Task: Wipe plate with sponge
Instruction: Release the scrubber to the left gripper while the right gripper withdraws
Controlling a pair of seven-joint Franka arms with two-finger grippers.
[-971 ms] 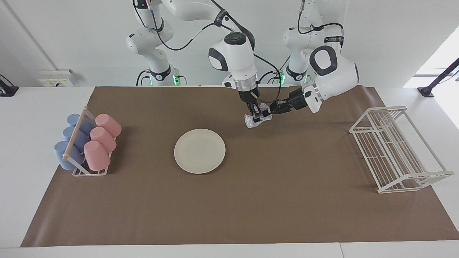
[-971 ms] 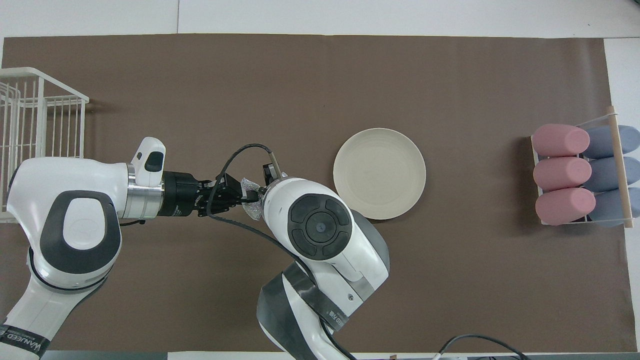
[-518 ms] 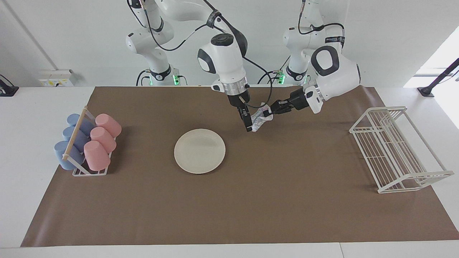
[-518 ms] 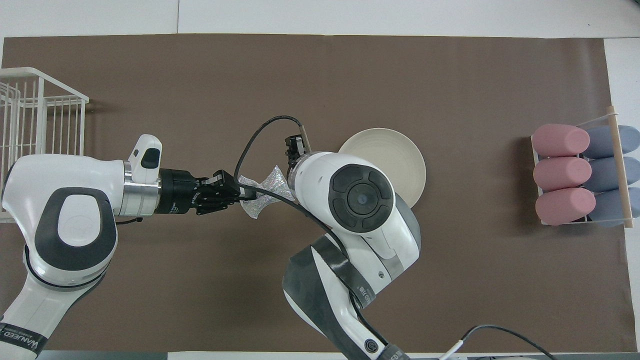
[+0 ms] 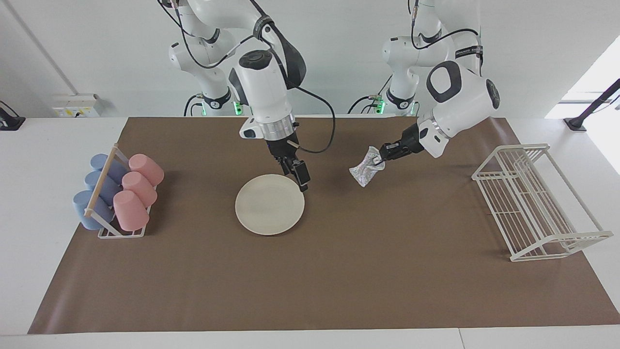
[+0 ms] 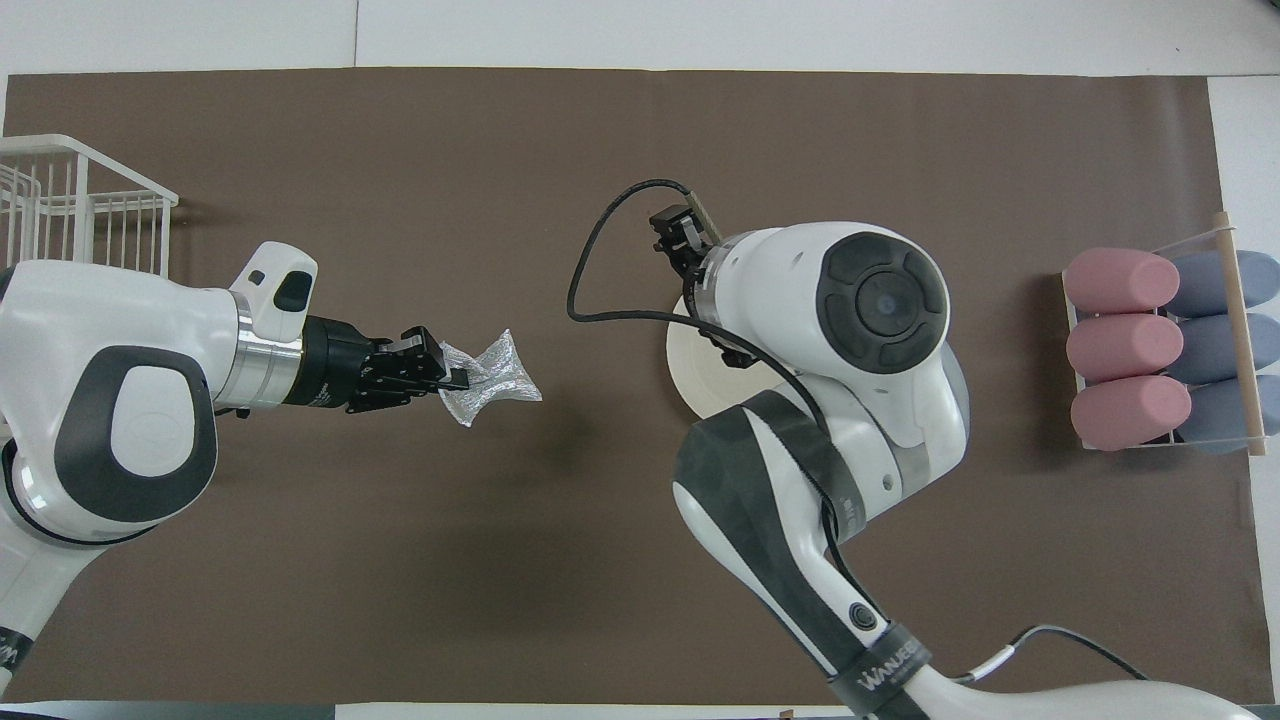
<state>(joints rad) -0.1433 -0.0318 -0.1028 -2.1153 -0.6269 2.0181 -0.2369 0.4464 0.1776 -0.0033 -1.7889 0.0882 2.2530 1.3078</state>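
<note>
Gripping the sponge in the air, the left pincer hung over the brown mat toward the left arm's end of the tabletop from the plate. The plate lay flat on the mat, well apart from the sponge. The right pincer, over the plate's rim nearest the robots, was open.

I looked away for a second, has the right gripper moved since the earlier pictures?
Yes. The right gripper has left the sponge and swung toward the cup rack, now at the plate's rim.
</note>
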